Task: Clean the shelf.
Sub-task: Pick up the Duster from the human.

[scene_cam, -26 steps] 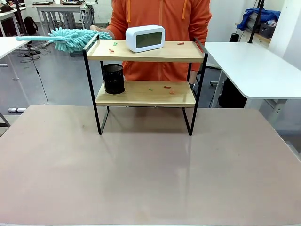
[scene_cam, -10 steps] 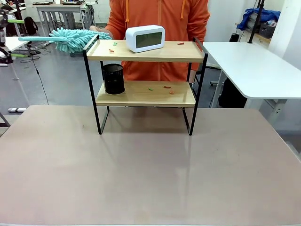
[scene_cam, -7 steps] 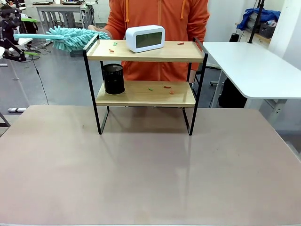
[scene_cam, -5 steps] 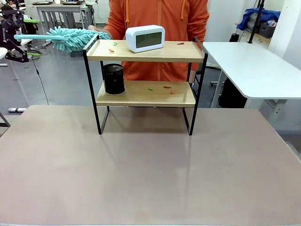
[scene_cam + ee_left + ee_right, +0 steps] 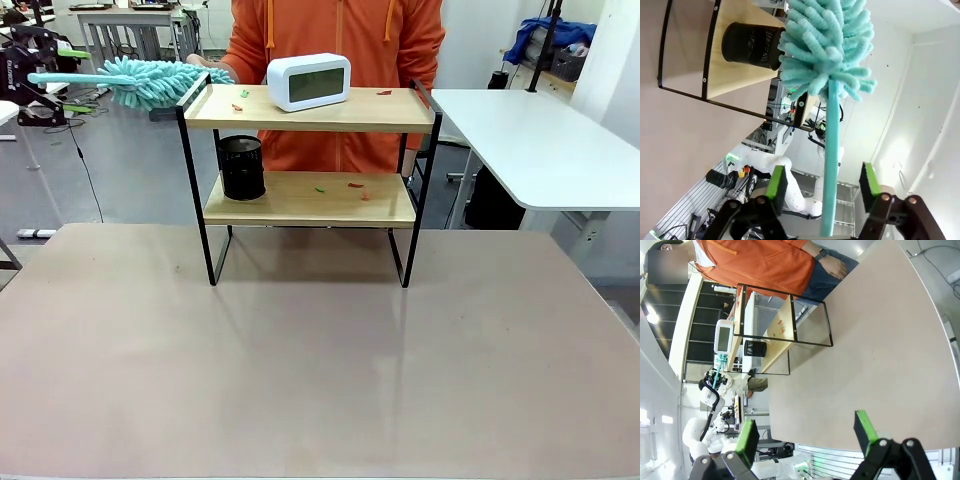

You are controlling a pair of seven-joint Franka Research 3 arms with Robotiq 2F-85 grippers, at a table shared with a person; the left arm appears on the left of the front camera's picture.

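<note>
The shelf stands at the table's far side, with red and green scraps on both wooden boards. A person's hand holds a teal fluffy duster at the shelf's top left, its handle pointing left. My left gripper is at that handle, high at the far left. In the left wrist view the handle runs between the green pads, which stand apart from it on both sides, so the left gripper is open. My right gripper is open and holds nothing, with the shelf far off.
A white clock sits on the top board and a black mesh cup on the lower board's left end. A person in an orange hoodie stands behind the shelf. The brown table lies in front; a white table is at the right.
My left gripper has come in from the left edge and moved right along the duster handle, which now lies between its fingers. The duster rose slightly. The shelf and its items stayed put.
</note>
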